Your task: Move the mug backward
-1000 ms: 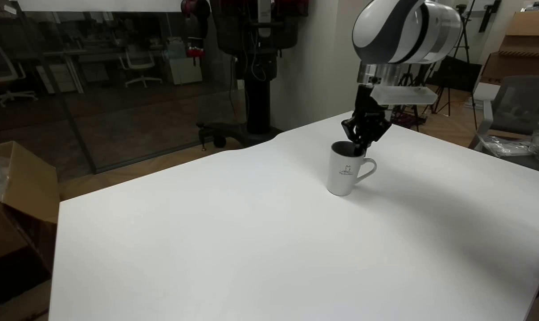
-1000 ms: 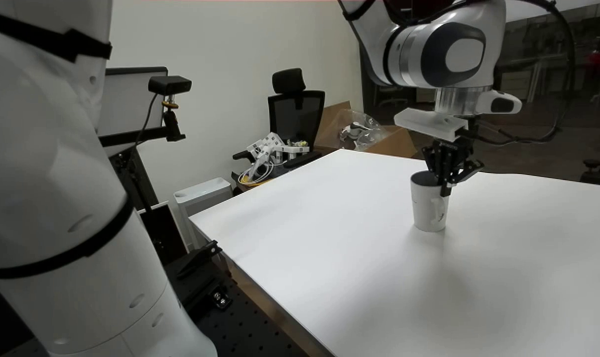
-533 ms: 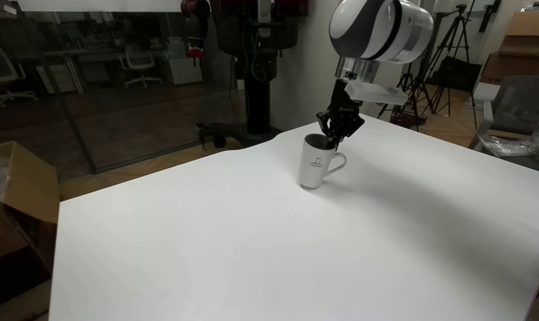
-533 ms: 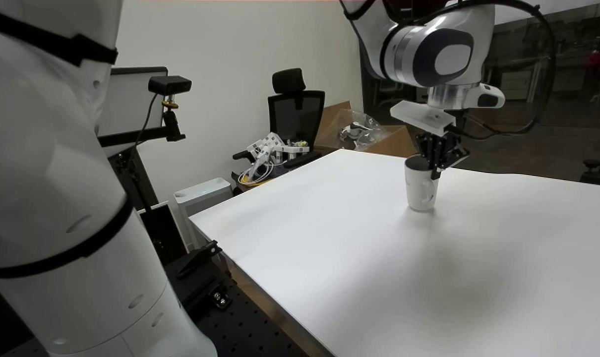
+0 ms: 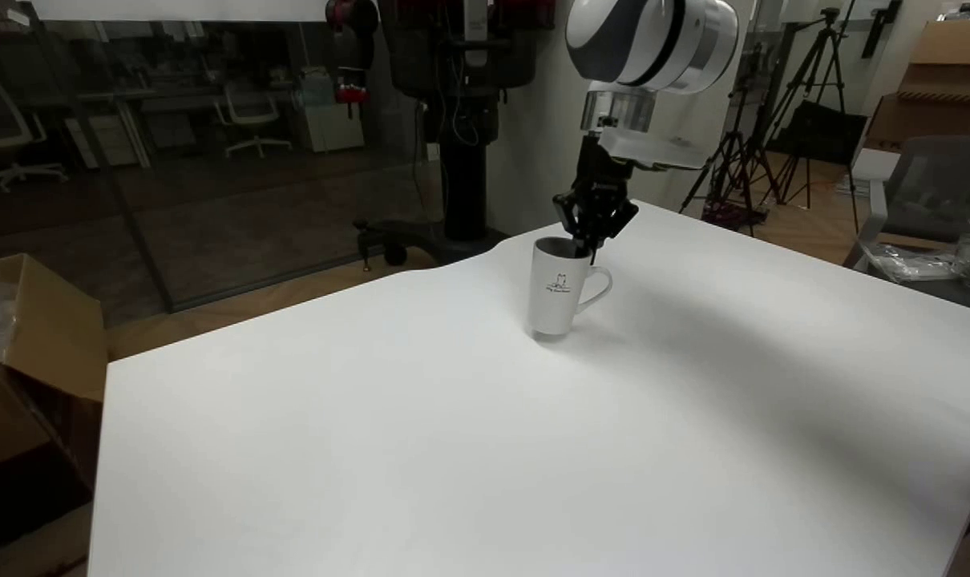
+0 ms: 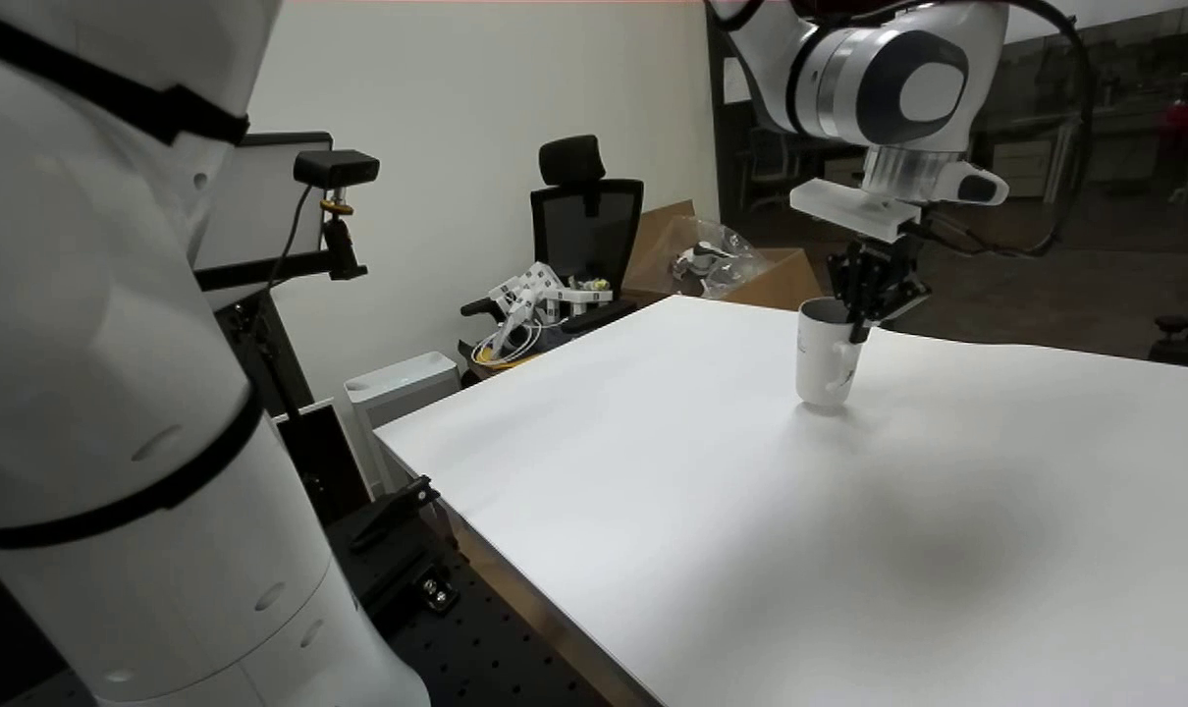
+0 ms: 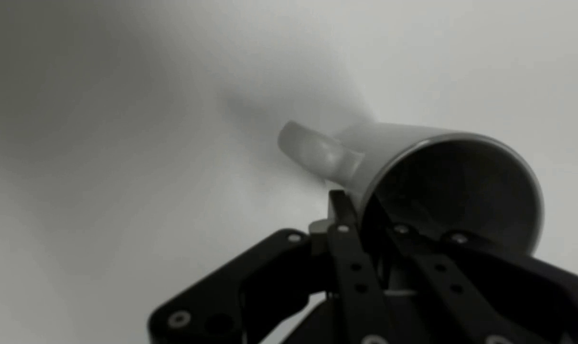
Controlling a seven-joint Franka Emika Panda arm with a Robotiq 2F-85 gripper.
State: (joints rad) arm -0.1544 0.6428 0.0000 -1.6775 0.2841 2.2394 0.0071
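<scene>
The white mug (image 5: 553, 296) has a dark interior and a small print on its side, and also shows in an exterior view (image 6: 818, 368). It stands nearly upright at the white table (image 5: 333, 449); its base is at or barely above the surface. My gripper (image 5: 585, 252) is shut on the mug's wall beside the handle (image 5: 597, 288). In the wrist view, the gripper (image 7: 359, 210) has one finger (image 7: 339, 205) outside the wall and the other inside the mug (image 7: 389, 138). The inner fingertip is mostly lost in the dark interior.
The table's far edge (image 5: 409, 271) lies behind the mug. An open cardboard box (image 5: 60, 328) stands on the floor beyond the table's side. The arm's base column (image 6: 162, 442) and an office chair (image 6: 586, 226) show in an exterior view.
The gripper and mug have moved together, leftward and slightly up in an exterior view and upward and slightly left in an exterior view. Most of the shift came in the first half second. The grip stays shut.
</scene>
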